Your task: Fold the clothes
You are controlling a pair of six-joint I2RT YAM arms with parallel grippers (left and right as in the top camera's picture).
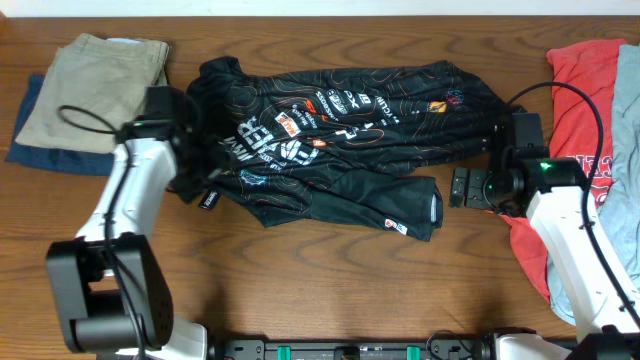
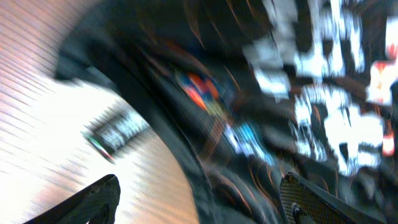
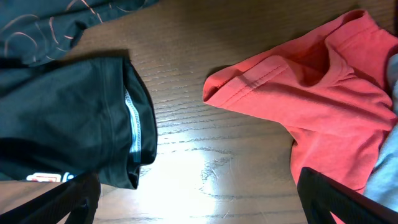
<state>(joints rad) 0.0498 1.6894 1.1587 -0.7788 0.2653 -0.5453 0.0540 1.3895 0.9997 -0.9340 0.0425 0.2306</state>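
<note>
The clothes, a black jersey (image 1: 340,130) with orange contour lines and small logos, lie partly folded across the middle of the table. My left gripper (image 1: 190,182) hangs over the jersey's left edge. In the blurred left wrist view the left gripper (image 2: 199,200) has its fingers wide apart, open, with the jersey's cloth (image 2: 261,124) and bare wood beneath. My right gripper (image 1: 458,187) sits just right of the jersey's lower sleeve. In the right wrist view the right gripper (image 3: 199,199) is open over bare table, with the sleeve (image 3: 68,118) to its left.
Khaki trousers (image 1: 95,90) lie on a blue garment (image 1: 40,145) at the back left. A red shirt (image 1: 590,90) (image 3: 311,99) and a pale grey-blue garment (image 1: 625,120) are piled along the right edge, close to the right arm.
</note>
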